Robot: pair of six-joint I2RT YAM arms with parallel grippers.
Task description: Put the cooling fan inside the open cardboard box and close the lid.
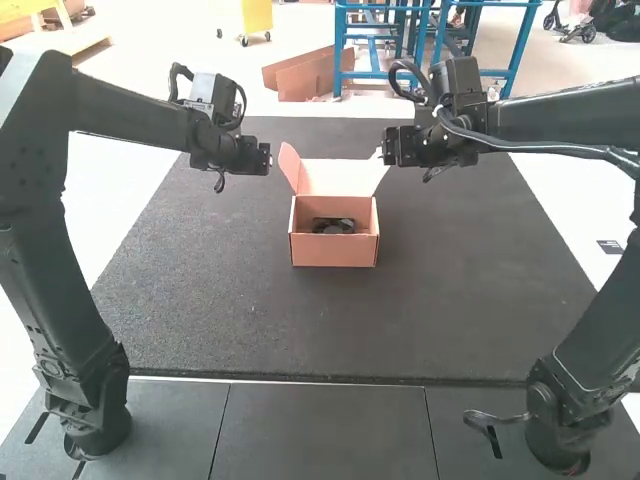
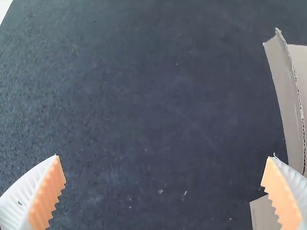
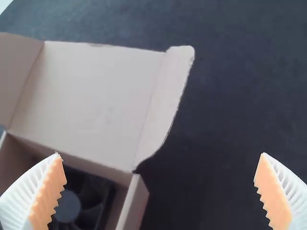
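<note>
Arm bases: the left arm's base (image 1: 95,410) and the right arm's base (image 1: 570,430) stand at the near edge, one on either side of the grey front panels (image 1: 320,430).
Cooling fan: the black cooling fan (image 1: 333,226) lies flat on the floor of the box. The right wrist view shows its hub and blades (image 3: 79,206) below the rear wall.
Cardboard box: the cardboard box (image 1: 334,248) sits upright near the middle of the mat, top open.
Lid: the lid (image 1: 335,178) stands up from the rear edge, leaning back, not closed. Its left side tab (image 1: 289,168) and right side tab (image 1: 378,175) are raised.
Left gripper: the left gripper (image 2: 165,158) hangs over bare mat just left of the lid. Its white ribbed fingers (image 2: 45,191) with orange pads are spread wide and grip nothing. The left tab's edge lies beside one finger; contact cannot be judged.
Right gripper: the right gripper (image 3: 160,155) hangs over the box's rear right corner, near the right tab. Fingers (image 3: 278,191) spread wide, nothing held.
Mat: the dark speckled mat (image 1: 200,300) covers the table under the box and both grippers.
</note>
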